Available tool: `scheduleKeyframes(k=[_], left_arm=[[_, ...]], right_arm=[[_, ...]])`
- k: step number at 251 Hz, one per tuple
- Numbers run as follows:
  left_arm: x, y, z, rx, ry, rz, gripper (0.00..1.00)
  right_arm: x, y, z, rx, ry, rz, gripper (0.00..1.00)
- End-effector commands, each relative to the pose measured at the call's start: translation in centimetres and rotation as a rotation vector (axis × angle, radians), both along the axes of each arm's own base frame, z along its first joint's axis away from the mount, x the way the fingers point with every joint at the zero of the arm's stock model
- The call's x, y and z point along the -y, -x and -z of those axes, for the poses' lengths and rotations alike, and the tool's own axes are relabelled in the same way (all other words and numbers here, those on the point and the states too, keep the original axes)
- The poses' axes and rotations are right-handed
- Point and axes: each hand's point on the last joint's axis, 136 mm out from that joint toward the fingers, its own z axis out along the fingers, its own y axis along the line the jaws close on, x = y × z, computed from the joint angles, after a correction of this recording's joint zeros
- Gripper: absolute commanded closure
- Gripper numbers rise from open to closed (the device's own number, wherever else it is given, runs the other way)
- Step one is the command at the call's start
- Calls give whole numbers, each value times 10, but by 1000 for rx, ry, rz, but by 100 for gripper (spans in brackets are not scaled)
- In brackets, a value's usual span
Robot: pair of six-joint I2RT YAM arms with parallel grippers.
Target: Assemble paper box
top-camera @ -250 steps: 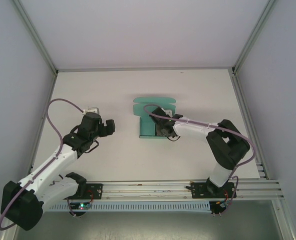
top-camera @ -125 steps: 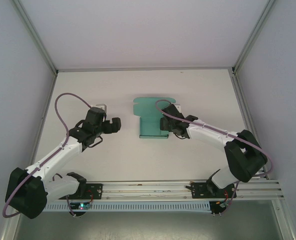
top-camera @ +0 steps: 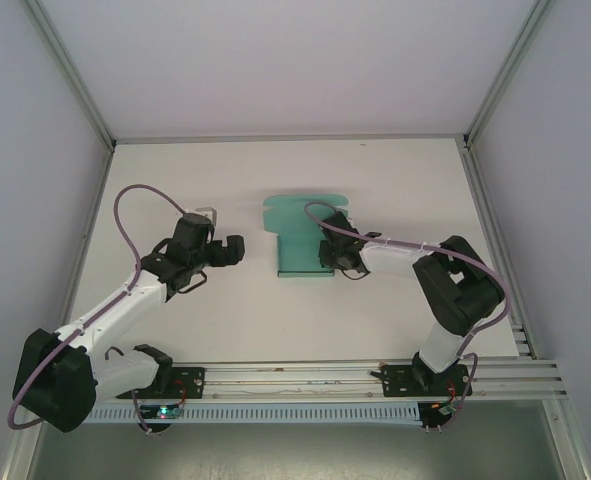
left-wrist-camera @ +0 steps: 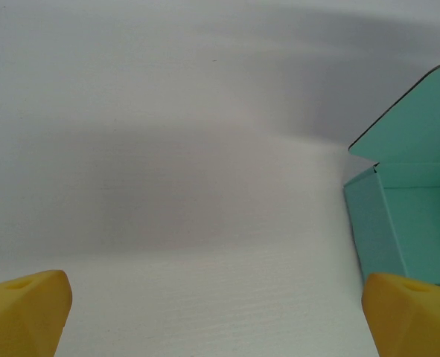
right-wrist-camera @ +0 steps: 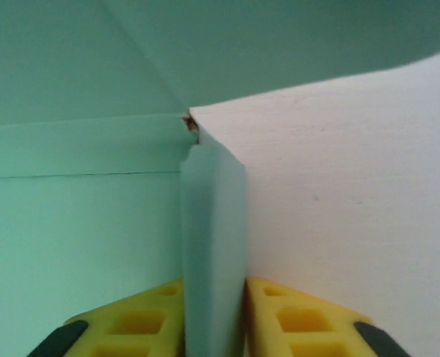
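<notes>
The teal-green paper box lies mid-table, partly folded, its lid flap spread flat toward the far side. My right gripper is at the box's right wall. In the right wrist view the upright side wall of the box stands pinched between my two yellow fingers, so the right gripper is shut on it. My left gripper hovers to the left of the box, apart from it. In the left wrist view its yellow fingertips stand wide apart with bare table between them, and the box shows at the right edge.
The white table is walled by a metal frame and pale panels at the back and both sides. An aluminium rail with both arm bases runs along the near edge.
My right gripper has closed on the box's right wall after shifting slightly left along it. The left arm moved toward the box, then held, its gripper staying open.
</notes>
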Motion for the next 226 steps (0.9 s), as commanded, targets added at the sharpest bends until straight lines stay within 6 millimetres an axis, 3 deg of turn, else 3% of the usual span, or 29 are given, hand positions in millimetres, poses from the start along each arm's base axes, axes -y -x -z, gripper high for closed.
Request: scheduleKeyframes(k=[1, 7, 34, 56, 127, 165, 196, 226], left_arm=[[-1, -6, -7, 34, -10, 4, 0], [-1, -6, -7, 34, -8, 1, 0], [0, -6, -5, 32, 1, 4, 0], [5, -5, -3, 28, 31, 14, 0], [8, -5, -8, 56, 74, 14, 0], [20, -10, -11, 94, 154, 36, 0], [55, -18, -27, 138, 288, 176, 0], [93, -19, -62, 223, 445, 366, 0]], right_arm=[[6, 9, 15, -44, 0, 20, 94], [8, 10, 15, -44, 7, 18, 100], [13, 9, 16, -10, 48, -5, 100], [4, 1, -1, 87, 22, -57, 100], [-19, -20, -102, 513, -121, -218, 100], [-45, 0, -164, 674, -323, -368, 100], [-72, 25, -199, 711, -469, -502, 100], [-99, 49, -218, 721, -523, -634, 100]])
